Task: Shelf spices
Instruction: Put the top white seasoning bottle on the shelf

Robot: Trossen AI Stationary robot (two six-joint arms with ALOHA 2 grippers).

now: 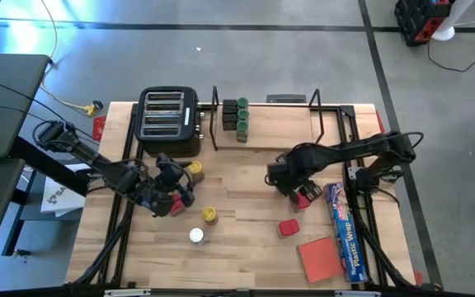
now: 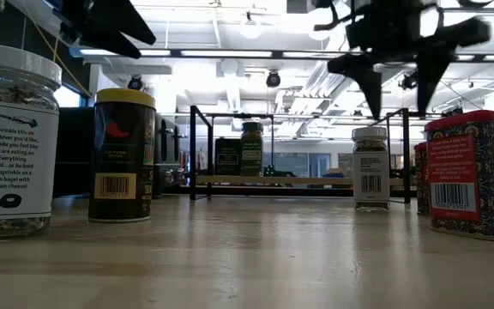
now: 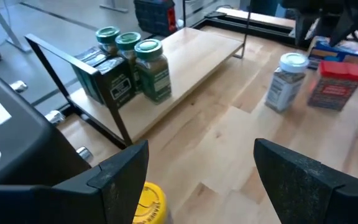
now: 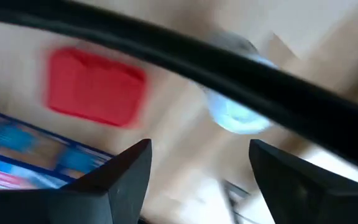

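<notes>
Inspecting stock: spices partly shelved, most still loose on the table [image 1: 237, 219]
Shelf [image 1: 279, 136]: ahead of both my grippers, at the far edge; green-lidded jars [image 1: 242, 120] and dark square tins [image 1: 228, 115] packed at its toaster [image 1: 169, 122] end, so the open board stays free for more
Left gripper [image 3: 201, 180]: fingers spread wide, holding nothing, touching nothing; yellow-lidded jar [image 3: 146, 202] just below and beside it, judged the next pick
Right gripper [image 4: 194, 180]: fingers wide apart, empty, hovering above a white-lidded jar [image 4: 235, 112], red tin [image 4: 95, 87] beside
Loose items: white-lidded jar [image 1: 196, 236] and yellow jar [image 1: 209, 215] near my left gripper
Risk: crowded jars could tip on approach
</notes>
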